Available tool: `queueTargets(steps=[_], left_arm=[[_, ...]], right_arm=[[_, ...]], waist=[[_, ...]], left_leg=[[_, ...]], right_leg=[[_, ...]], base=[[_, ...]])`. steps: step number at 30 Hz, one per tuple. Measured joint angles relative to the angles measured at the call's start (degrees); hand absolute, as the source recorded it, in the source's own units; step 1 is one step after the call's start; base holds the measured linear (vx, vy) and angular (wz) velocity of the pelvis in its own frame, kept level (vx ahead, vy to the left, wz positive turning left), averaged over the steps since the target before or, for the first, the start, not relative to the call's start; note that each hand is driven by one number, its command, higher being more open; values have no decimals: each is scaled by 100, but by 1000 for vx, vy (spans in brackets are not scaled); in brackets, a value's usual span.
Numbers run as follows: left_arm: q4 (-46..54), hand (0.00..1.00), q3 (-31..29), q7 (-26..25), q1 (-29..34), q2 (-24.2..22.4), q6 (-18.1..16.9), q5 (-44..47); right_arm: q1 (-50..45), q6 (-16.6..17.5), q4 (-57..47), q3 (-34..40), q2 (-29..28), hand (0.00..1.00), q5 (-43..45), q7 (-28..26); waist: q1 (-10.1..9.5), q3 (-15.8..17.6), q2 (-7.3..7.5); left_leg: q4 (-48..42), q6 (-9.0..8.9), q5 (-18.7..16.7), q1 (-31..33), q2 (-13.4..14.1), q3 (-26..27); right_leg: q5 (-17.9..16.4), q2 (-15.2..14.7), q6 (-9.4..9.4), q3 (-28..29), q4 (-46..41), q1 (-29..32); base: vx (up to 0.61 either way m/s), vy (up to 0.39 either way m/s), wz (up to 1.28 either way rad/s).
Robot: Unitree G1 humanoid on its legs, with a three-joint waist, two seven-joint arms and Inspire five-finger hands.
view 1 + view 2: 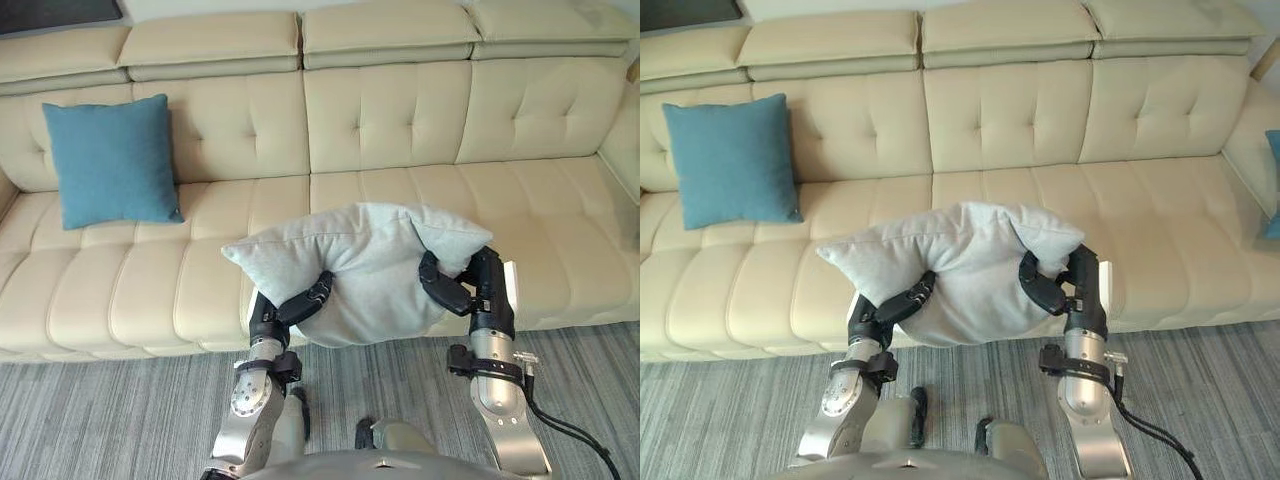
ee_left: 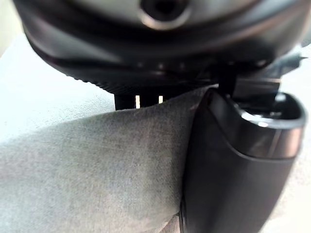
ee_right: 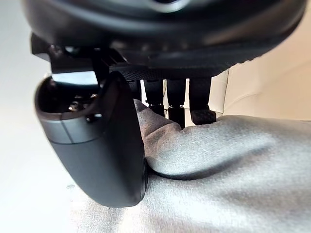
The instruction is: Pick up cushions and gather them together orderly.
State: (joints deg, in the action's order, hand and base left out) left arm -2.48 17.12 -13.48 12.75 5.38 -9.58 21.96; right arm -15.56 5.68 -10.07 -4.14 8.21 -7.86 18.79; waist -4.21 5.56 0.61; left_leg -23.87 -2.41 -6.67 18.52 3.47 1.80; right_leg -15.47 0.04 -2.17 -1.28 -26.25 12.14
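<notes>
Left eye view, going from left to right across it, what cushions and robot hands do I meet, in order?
blue cushion → left robot hand → middle of the grey cushion → right robot hand

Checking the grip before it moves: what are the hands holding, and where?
The grey cushion, pinched at its two lower sides: left hand on one, right hand on the other.

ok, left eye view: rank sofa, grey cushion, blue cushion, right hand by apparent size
1. sofa
2. grey cushion: held up nearer the camera, so its lead over the blue one is unsure
3. blue cushion
4. right hand
</notes>
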Motion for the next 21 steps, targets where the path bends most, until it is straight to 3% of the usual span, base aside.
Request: queueTargets(steps=[3, 5, 7, 8, 10, 11, 12, 13, 14, 15, 16, 21], left_arm=[[-30, 0, 2, -1, 12, 48, 27, -2], [-82, 0, 30, 0, 16, 118, 29, -2], [-135, 0, 41, 0, 16, 303, 96, -14], [-141, 0, 41, 0, 16, 347, 119, -22], [-187, 0, 19, -1, 13, 394, 138, -143], [-190, 0, 10, -1, 2, 395, 138, -187], [-196, 0, 4, -1, 0, 405, 138, -189], [-243, 0, -4, 0, 1, 479, 139, -186], [-241, 0, -5, 2, -5, 564, 137, -182], [-454, 0, 3, 20, -88, 465, 177, -178], [-480, 0, 42, 25, -80, 398, 211, -180], [-480, 0, 69, 140, -81, 239, 218, -192]], right_arm=[[-45, -9, 108, 0, -6, 0, -2, -29], [-8, -3, 275, 0, -6, 0, -2, -38], [161, -4, 816, -1, -35, 0, -3, -100], [190, -4, 947, -5, -46, 0, -3, -115], [209, -5, 1264, -51, -40, 0, -4, -158], [213, -7, 1340, -52, -28, 0, -5, -199], [212, -7, 1349, -60, -18, 0, -6, -209], [211, -11, 1379, -106, -11, 0, -9, -229], [211, -13, 1375, -136, -18, 0, -15, -233], [339, -34, 1510, -141, 108, 0, -45, -246], [365, -39, 1544, -133, 222, 0, -98, -244], [339, -44, 1493, -7, 300, 0, -111, -235]], waist=[[8, -135, 152], [15, -138, 169], [86, -149, 221], [129, -148, 229], [184, -154, 227], [197, -103, 148], [213, -86, 125], [256, -112, 209], [306, -103, 360], [324, -37, 171], [293, -33, 93], [294, -38, 40]], left_leg=[[128, 108, -87, -291, -136, 244], [367, 162, -195, -680, -183, 391], [617, 206, -350, -1225, -187, 481], [677, 217, -358, -1338, -166, 467], [800, 218, -361, -1512, -52, 378], [778, 97, -437, -1520, 129, 258], [758, 43, -470, -1518, 189, 199], [668, -59, -531, -1472, 191, 135], [576, -137, -580, -1447, 68, 76], [495, -228, -677, -1397, 251, -146], [493, -225, -679, -1328, 354, -217], [846, -163, -556, -1267, 547, -301]], right_leg=[[3, -175, 207, 172, 79, -177], [-49, -273, 534, 178, -329, -198], [216, -442, 1089, -23, -1839, 264], [261, -487, 1001, -113, -2133, 416], [-94, -718, 409, -406, -2398, 786], [-134, -731, 348, -424, -1980, 957], [-117, -724, 373, -401, -1713, 976], [178, -744, 529, -191, -744, 890], [789, -839, 592, 22, -95, 779], [750, -670, 540, -105, -130, 695], [788, -549, 476, -176, 0, 677], [834, -367, 307, -480, 218, 671]], base=[[362, 126, -34], [257, 77, -37], [299, 45, -29], [220, -59, -3], [205, -123, 9], [170, -152, 11], [165, -210, 24], [131, -204, 33], [137, -341, 39], [73, -280, 22], [67, -282, 7], [30, -121, 19]])
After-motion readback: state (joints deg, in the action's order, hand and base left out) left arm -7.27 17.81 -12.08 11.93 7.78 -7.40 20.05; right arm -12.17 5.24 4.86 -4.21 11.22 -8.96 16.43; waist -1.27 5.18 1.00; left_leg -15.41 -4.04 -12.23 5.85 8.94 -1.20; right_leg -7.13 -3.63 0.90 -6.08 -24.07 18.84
